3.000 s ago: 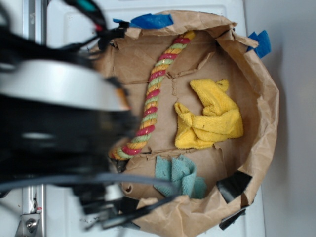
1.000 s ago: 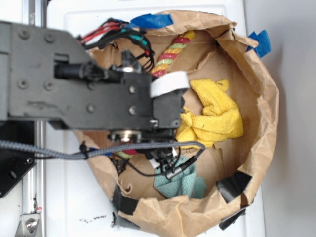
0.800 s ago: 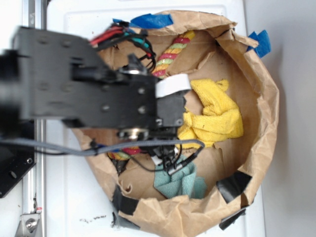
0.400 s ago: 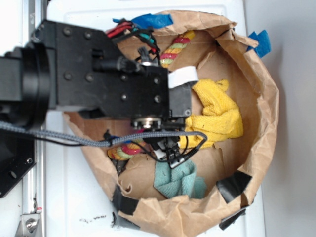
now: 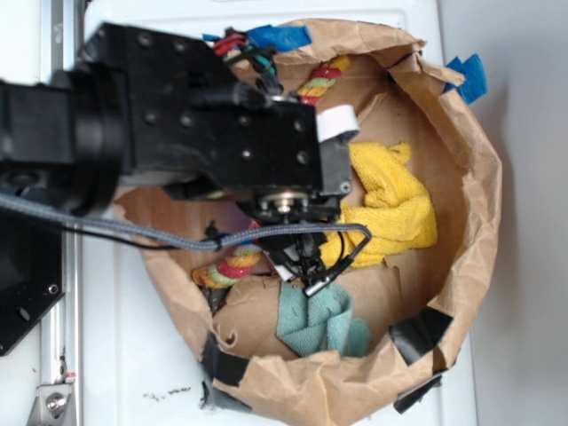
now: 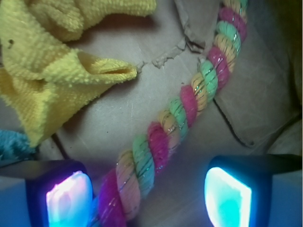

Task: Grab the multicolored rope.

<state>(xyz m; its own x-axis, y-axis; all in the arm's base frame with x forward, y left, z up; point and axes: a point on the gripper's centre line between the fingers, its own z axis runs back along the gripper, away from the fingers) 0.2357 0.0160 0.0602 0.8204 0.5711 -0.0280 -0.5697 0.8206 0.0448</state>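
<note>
The multicolored rope (image 6: 182, 111) is a thick twist of red, yellow and light green strands, lying diagonally on the brown paper floor. Its lower stretch passes between the two lit fingers of my gripper (image 6: 147, 198), closer to the left pad (image 6: 68, 198) than to the right pad (image 6: 227, 196). The gripper is open, with clear space between the rope and the right pad. In the exterior view the black arm (image 5: 222, 133) covers the middle of the rope (image 5: 324, 78). Only the rope's two ends show, and the fingers are hidden.
A crumpled brown paper bag wall (image 5: 475, 177) rings the work area. A yellow terry cloth (image 5: 390, 204) lies right of the rope, also at the wrist view's upper left. A small teal cloth (image 5: 324, 319) lies near the front. Cables hang under the arm.
The arm has swung in from the left and moved rightward over the rope, covering its middle. The rope and the cloths have not moved.
</note>
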